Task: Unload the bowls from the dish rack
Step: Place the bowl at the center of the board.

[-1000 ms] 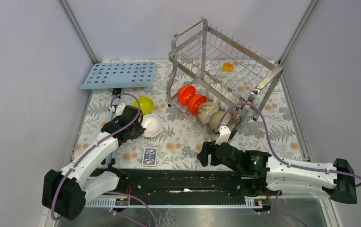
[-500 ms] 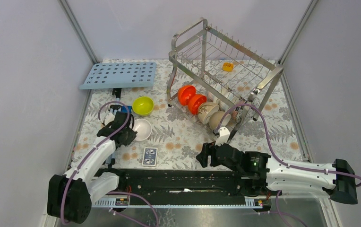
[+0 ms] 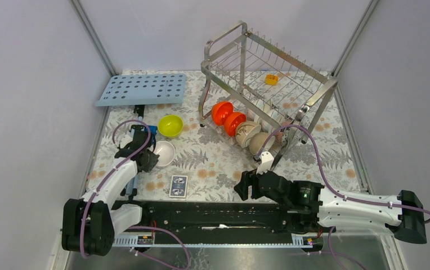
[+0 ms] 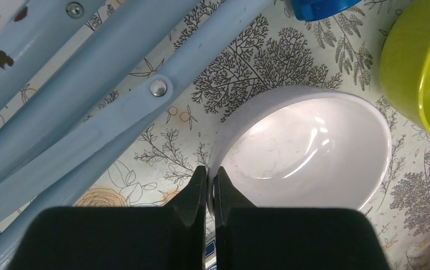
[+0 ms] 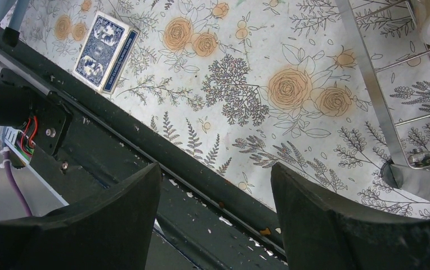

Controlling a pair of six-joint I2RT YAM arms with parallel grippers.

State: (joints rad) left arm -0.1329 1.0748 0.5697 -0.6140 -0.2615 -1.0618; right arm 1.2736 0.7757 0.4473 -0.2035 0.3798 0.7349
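A: Left gripper?
B: Jaws pinched on the rim of the small round white bowl, near the floral table's left edge. The yellow-green bowl is cut off.
A: Right gripper?
B: Jaws wide, empty.
A: Rack?
B: Shiny steel wire dish rack at the far right corner. Two orange-red bowls and two beige bowls sit in the lower tier. Others behind the wires are unclear.

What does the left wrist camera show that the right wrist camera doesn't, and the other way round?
Only the left wrist view: the left pincer shut on the rim of a white bowl, with a yellow-green bowl beside it. Only the right wrist view: the right pincer open above the table's near edge, a blue card pack and a leg of the dish rack. Both: the flowered table cover.
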